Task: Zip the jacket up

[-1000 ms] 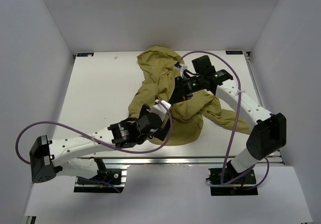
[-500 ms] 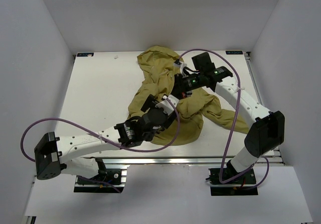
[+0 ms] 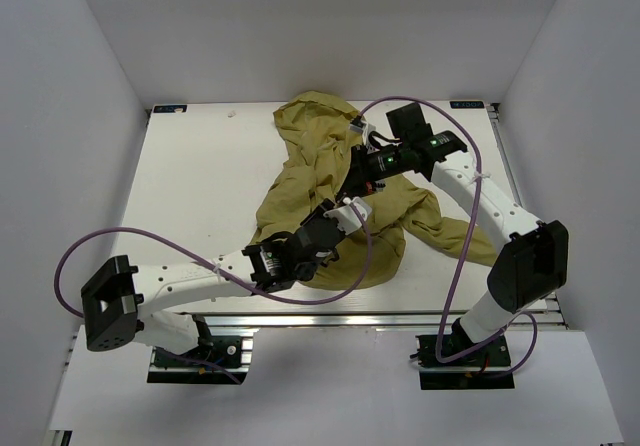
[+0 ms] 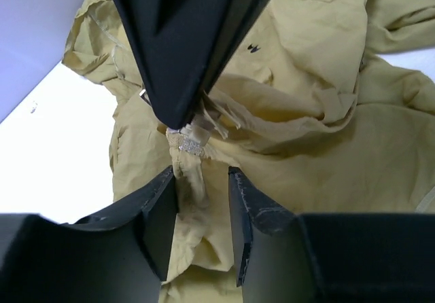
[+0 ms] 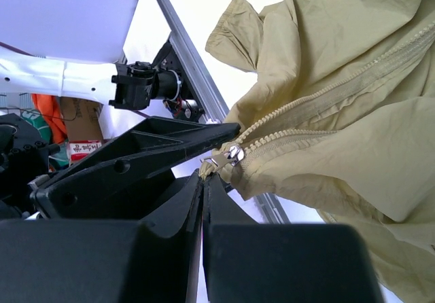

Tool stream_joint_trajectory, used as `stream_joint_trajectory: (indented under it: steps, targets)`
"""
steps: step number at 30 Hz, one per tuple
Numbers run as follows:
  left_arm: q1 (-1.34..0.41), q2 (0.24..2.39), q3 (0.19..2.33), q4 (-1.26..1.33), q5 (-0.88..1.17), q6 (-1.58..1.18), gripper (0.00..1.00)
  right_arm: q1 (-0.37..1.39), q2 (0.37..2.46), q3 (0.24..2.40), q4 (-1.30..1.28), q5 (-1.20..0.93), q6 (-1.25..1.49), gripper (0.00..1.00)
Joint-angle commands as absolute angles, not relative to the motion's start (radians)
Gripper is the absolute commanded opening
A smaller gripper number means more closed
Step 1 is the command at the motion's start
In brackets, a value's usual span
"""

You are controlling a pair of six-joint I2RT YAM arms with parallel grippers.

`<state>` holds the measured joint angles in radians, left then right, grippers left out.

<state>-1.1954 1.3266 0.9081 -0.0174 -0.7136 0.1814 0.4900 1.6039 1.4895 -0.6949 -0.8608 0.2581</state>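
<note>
The olive jacket point(image 3: 310, 156) lies crumpled on the white table, hood at the far side. My right gripper point(image 3: 352, 190) hangs over its middle, shut on the metal zipper pull point(image 5: 224, 159), lifting the lower end of the zipper teeth point(image 5: 319, 99). My left gripper point(image 3: 342, 216) sits just below it. In the left wrist view its jaws point(image 4: 202, 181) stand partly apart around a hanging fold of jacket point(image 4: 190, 181) under the right gripper's black fingers point(image 4: 183, 45). The fabric touches the left finger, and a gap shows at the right one.
The white table point(image 3: 200, 176) ends at an aluminium rail point(image 3: 380, 318) on the near side. White walls enclose the other sides. Purple cables point(image 3: 130, 241) loop off both arms. A jacket sleeve point(image 3: 460, 241) trails to the right.
My left arm has reached forward and right to below the right gripper, and its jaws have narrowed around the fabric. The right gripper stays shut on the pull, shifted slightly.
</note>
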Motion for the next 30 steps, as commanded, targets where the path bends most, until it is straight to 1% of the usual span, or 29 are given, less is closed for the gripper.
stream_joint_trajectory:
  steps: [1, 7, 9, 10, 13, 14, 15, 17, 18, 19, 21, 22, 23, 30]
  targets:
    - [-1.201, 1.305, 0.936, -0.032, -0.696, 0.192, 0.45, 0.483, 1.603, 1.519, -0.687, -0.894, 0.261, 0.0]
    - [-1.201, 1.282, 0.914, 0.037, -0.663, 0.221, 0.48, 0.483, 1.612, 1.511, -0.693, -0.896, 0.261, 0.0]
    - [-1.201, 1.284, 0.914, 0.051, -0.66, 0.23, 0.57, 0.483, 1.615, 1.511, -0.695, -0.897, 0.259, 0.0]
    - [-1.201, 1.287, 0.917, 0.051, -0.657, 0.232, 0.58, 0.483, 1.617, 1.511, -0.695, -0.899, 0.259, 0.0]
    - [-1.201, 1.299, 0.925, 0.052, -0.675, 0.239, 0.78, 0.483, 1.617, 1.511, -0.695, -0.905, 0.259, 0.0]
    - [-1.201, 1.308, 0.928, 0.054, -0.684, 0.241, 0.81, 0.483, 1.617, 1.511, -0.695, -0.907, 0.258, 0.0]
    - [-1.201, 1.312, 0.928, 0.055, -0.686, 0.245, 0.8, 0.483, 1.617, 1.511, -0.695, -0.907, 0.258, 0.0]
    - [-1.201, 1.318, 0.933, 0.057, -0.677, 0.25, 0.69, 0.483, 1.617, 1.509, -0.695, -0.91, 0.256, 0.0]
    - [-1.201, 1.322, 0.933, 0.057, -0.673, 0.252, 0.57, 0.483, 1.617, 1.508, -0.693, -0.911, 0.256, 0.0]
    - [-1.201, 1.324, 0.931, 0.061, -0.673, 0.255, 0.51, 0.483, 1.615, 1.509, -0.695, -0.913, 0.256, 0.0]
    - [-1.201, 1.324, 0.93, 0.072, -0.678, 0.256, 0.34, 0.483, 1.615, 1.505, -0.695, -0.914, 0.255, 0.0]
    - [-1.201, 1.322, 0.928, 0.08, -0.684, 0.256, 0.11, 0.483, 1.615, 1.505, -0.695, -0.914, 0.255, 0.0]
    - [-1.201, 1.321, 0.927, 0.093, -0.687, 0.256, 0.01, 0.485, 1.614, 1.503, -0.693, -0.914, 0.255, 0.0]
    - [-1.203, 1.286, 0.908, 0.126, -0.597, 0.282, 0.0, 0.483, 1.628, 1.5, -0.69, -0.905, 0.262, 0.0]
